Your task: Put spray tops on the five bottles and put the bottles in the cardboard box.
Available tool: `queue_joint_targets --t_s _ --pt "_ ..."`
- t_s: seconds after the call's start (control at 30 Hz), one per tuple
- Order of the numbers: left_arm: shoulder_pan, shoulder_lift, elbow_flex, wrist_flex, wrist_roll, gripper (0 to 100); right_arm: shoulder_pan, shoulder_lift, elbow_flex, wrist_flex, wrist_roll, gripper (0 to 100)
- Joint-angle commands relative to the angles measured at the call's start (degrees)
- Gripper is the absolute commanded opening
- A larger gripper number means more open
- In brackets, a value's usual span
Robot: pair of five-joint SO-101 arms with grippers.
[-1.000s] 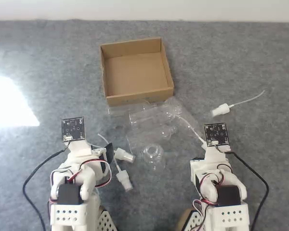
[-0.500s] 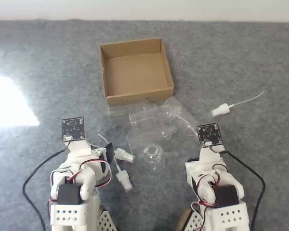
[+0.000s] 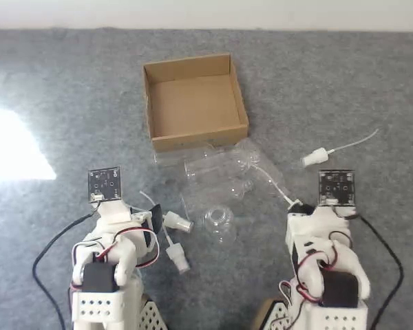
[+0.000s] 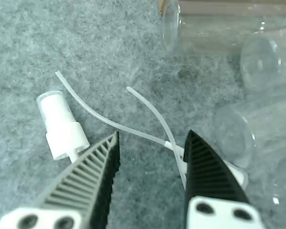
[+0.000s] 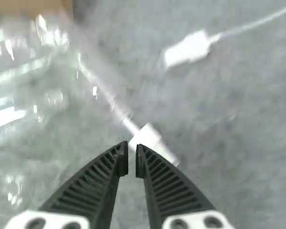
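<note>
Bottles: clear, thin-walled plastic with round bodies; a cluster [image 3: 220, 166] lies on its side, touching and overlapping, just near of the box's near wall. One more bottle [image 3: 219, 221] sits nearer the arms with its round mouth facing up.
Spray tops: white plastic caps with thin, pale, bendy tubes. Two [image 3: 177, 222] lie just right of the left arm, and a third [image 3: 315, 157] lies well right of the cluster.
Cardboard box: square, brown, open-topped with low walls [image 3: 195, 141], far of the bottles.
Left gripper: ribbed black jaws [image 4: 152, 136] spread wide over two crossing tubes, with one cap [image 4: 62, 125] beside a jaw.
Right gripper: jaws [image 5: 131, 144] pinched to a thin slit with nothing between them; a fourth cap [image 5: 150, 138] lies just past the tips.
Mat: grey, fuzzy felt [image 3: 344, 89] under everything.
In the way: the right arm covers part of that fourth cap in the high view.
Hard to tell: how many bottles are in the cluster, as their see-through walls blend together.
</note>
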Motion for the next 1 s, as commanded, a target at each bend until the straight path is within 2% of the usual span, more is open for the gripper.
queue_joint_targets --t_s 0.0,0.07,0.2,0.33,0.5,0.73,0.87,0.97 --pt "-0.26 -1.05 -0.57 0.18 -0.09 20 2.68 -0.84 -9.67 0.57 12.31 1.3" --pt "-0.26 -1.05 -0.57 0.18 -0.09 20 2.51 -0.84 -11.34 0.13 17.32 1.3" --pt "-0.26 -1.05 -0.57 0.18 -0.09 20 2.42 -0.75 -15.56 -2.24 18.73 1.6" --pt "-0.26 -1.05 -0.57 0.18 -0.09 20 2.33 -0.66 -20.22 -0.75 25.76 1.3" --pt "-0.26 -1.05 -0.57 0.18 -0.09 20 -0.92 -0.40 -28.92 3.74 26.37 1.6" --pt "-0.26 -1.05 -0.57 0.18 -0.09 20 -10.77 13.05 -42.37 12.00 26.46 2.4" --pt "-0.26 -1.05 -0.57 0.18 -0.09 20 -21.14 21.23 -47.91 16.31 25.49 15.4" --pt "-0.26 -1.05 -0.57 0.18 -0.09 20 -27.30 25.19 -48.62 17.10 21.36 23.8"
